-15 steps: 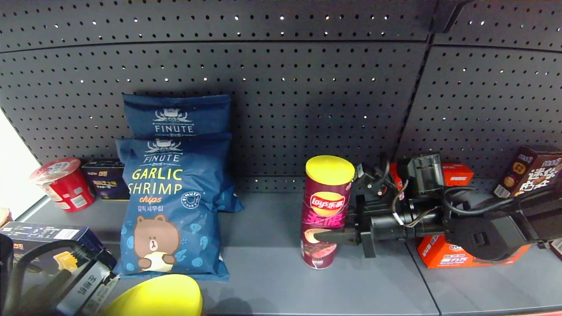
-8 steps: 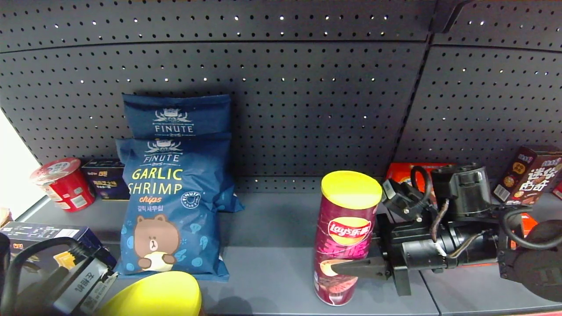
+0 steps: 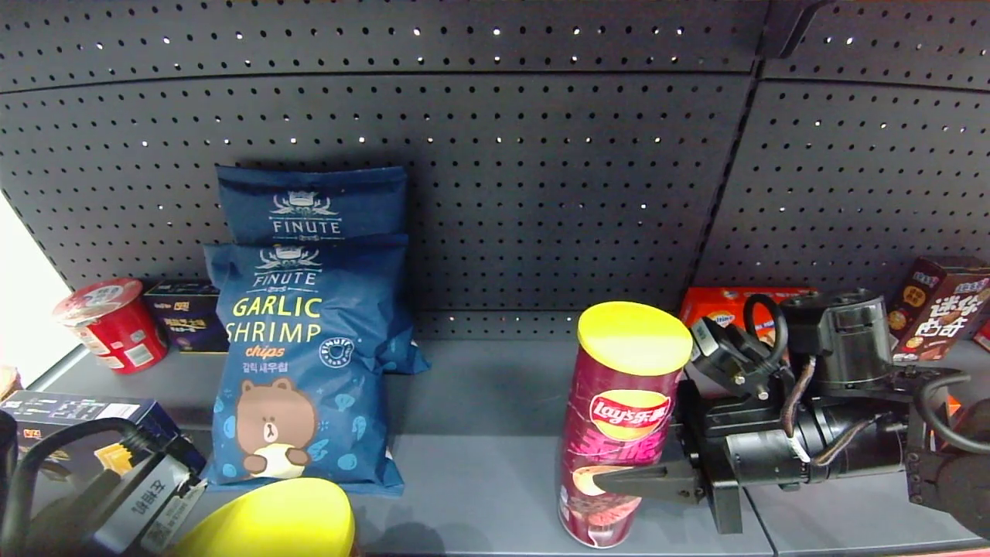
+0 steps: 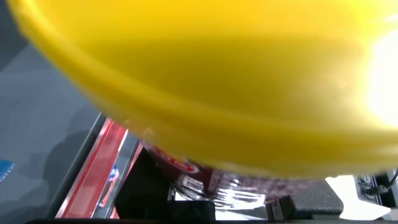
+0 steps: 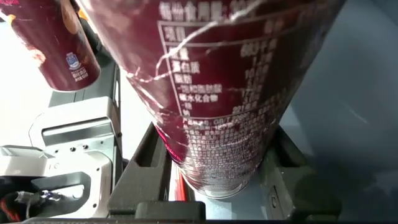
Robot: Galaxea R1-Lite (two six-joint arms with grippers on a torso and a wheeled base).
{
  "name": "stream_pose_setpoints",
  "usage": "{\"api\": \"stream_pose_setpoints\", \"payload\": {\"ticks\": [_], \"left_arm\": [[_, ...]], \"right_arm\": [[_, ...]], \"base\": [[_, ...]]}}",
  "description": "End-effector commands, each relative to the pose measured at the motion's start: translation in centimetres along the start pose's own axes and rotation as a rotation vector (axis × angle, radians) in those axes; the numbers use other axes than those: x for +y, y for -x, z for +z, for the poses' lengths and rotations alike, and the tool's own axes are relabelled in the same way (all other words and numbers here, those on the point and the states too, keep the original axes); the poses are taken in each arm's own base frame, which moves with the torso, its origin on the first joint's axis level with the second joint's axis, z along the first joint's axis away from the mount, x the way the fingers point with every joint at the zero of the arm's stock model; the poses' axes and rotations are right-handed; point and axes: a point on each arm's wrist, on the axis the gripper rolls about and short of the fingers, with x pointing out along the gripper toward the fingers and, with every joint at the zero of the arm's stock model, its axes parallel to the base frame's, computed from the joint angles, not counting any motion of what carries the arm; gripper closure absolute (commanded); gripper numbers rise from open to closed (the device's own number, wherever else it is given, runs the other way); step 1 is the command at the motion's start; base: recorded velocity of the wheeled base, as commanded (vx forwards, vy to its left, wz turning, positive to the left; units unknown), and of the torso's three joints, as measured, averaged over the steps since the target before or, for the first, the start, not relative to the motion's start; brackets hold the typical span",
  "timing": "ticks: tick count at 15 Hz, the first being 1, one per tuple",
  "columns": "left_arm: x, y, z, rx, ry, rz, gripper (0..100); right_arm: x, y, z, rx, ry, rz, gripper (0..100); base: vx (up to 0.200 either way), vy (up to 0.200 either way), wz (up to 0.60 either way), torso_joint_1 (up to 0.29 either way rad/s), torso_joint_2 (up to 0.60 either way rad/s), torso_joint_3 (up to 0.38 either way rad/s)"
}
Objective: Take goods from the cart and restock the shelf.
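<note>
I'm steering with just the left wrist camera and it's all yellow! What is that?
Observer: The yellow plastic lid of a tall maroon chip can, low in front of two blue foil chip bags.
Operator: Where's my other arm?
Observer: The right gripper is shut on a second yellow-lidded maroon can, upright near the grey shelf's front edge.
Operator: What's behind that one?
Observer: An orange cardboard box, farther back by the dark pegboard wall.
</note>
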Motion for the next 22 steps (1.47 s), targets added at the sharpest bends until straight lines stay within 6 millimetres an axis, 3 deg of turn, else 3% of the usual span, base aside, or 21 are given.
{"api": "stream_pose_setpoints", "payload": {"ticks": [1, 19, 20, 22], "left_arm": [[0.0, 0.0, 0.0, 0.001, 0.001, 0.0, 100], [0.0, -0.1, -0.1, 0.004, 0.004, 0.0, 100], [0.0, -0.1, -0.1, 0.004, 0.004, 0.0, 100], [0.0, 0.0, 0.0, 0.002, 0.003, 0.0, 100]], "right_arm": [[0.0, 0.0, -0.2, 0.005, -0.006, 0.002, 100], [-1.4, -1.3, -1.1, 0.027, -0.029, 0.005, 100], [-1.4, -1.3, -1.2, 0.023, -0.026, 0.004, 0], [-1.3, -1.3, -1.1, 0.021, -0.023, 0.001, 0]], "base": [[0.0, 0.0, 0.0, 0.0, 0.0, 0.0], [0.0, 0.0, 0.0, 0.0, 0.0, 0.0], [0.0, 0.0, 0.0, 0.0, 0.0, 0.0], [0.0, 0.0, 0.0, 0.0, 0.0, 0.0]]}}
